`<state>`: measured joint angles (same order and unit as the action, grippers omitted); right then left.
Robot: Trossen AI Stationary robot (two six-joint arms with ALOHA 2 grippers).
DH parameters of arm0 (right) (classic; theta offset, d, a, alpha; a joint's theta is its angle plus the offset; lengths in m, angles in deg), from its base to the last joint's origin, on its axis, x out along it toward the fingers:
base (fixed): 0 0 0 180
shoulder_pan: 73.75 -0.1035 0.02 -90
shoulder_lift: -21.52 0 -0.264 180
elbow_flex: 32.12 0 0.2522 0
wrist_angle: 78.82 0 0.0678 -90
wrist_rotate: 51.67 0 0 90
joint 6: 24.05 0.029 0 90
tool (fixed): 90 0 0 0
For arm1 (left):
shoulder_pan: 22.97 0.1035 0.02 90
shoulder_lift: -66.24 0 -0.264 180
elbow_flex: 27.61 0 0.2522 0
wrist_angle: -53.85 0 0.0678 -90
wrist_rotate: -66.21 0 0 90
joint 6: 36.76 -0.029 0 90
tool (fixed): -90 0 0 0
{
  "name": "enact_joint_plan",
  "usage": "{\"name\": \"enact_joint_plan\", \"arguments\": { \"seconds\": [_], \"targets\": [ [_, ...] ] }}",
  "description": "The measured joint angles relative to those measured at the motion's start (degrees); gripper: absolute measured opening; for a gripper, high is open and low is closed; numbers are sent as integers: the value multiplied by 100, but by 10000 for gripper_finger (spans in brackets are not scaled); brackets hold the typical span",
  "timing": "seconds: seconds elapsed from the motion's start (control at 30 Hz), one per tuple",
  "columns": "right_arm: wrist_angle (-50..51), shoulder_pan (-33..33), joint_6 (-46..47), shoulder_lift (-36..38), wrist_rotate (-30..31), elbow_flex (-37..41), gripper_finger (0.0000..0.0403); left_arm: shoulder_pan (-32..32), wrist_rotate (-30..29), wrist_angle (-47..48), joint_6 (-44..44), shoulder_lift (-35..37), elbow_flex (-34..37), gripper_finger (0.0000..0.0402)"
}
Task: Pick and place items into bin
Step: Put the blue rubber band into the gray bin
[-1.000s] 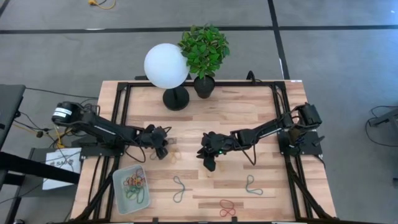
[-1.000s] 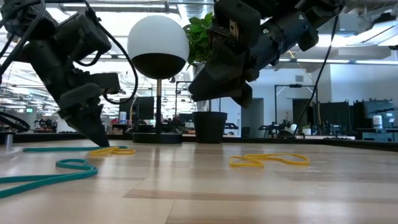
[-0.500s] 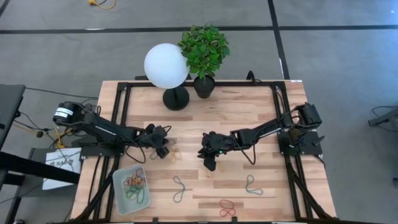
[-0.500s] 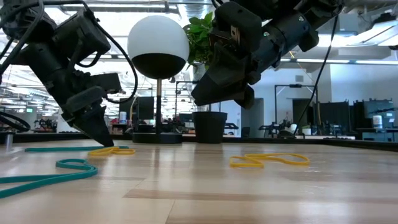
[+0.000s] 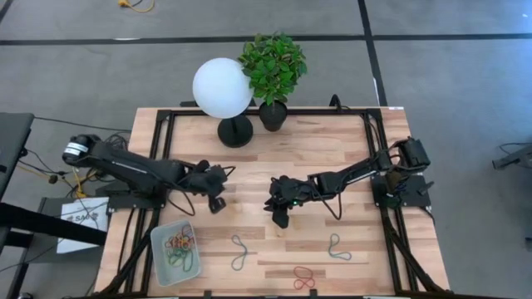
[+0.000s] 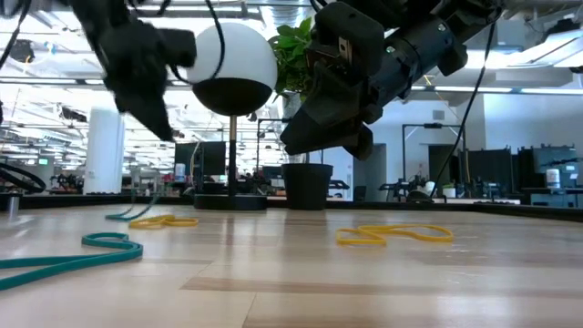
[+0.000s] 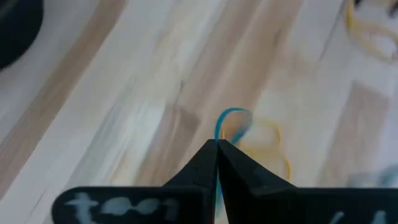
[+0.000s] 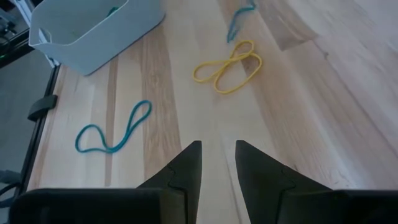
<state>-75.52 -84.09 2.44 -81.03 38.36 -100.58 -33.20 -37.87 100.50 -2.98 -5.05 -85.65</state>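
Above the counter (image 5: 324,149), our left end effector (image 7: 217,149) has closed on a teal band (image 7: 225,119) and lifted; bin (image 5: 158,249) transfer follows. Right end effector (image 8: 217,163) waits open.

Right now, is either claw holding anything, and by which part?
The left gripper pinches a teal rubber band at one end of its loop. The right gripper holds nothing.

We see a wooden table (image 5: 316,154). A globe lamp (image 5: 223,90) and potted plant (image 5: 273,66) stand at twelve o'clock, the bin (image 5: 160,259) at seven, and loose rubber bands (image 5: 239,251) around six.
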Motion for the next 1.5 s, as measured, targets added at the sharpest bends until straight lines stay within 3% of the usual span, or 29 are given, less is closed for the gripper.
{"name": "enact_joint_plan", "arguments": {
  "seconds": [0.23,0.37,0.5,0.87,1.0,1.2,1.5],
  "targets": [
    [-1,0,3,0,0,0,92,-774,813,2372,260,93,-1732,0],
    [-2,-13,3,0,0,0,92,-1517,936,2977,195,99,-2330,0],
    [-2,-15,5,0,0,0,92,-2237,929,3233,817,97,-2588,0],
    [-2,-15,5,0,0,0,92,-3862,929,4139,4563,93,-2596,0],
    [-2,-15,5,0,0,0,92,-4351,920,4042,5425,90,-2596,0],
    [-2,-15,5,0,0,0,92,-4714,902,3898,5754,88,-2308,0],
    [-4,-15,5,0,0,0,92,-4766,1684,2856,5318,86,-1380,0]
  ]
}}
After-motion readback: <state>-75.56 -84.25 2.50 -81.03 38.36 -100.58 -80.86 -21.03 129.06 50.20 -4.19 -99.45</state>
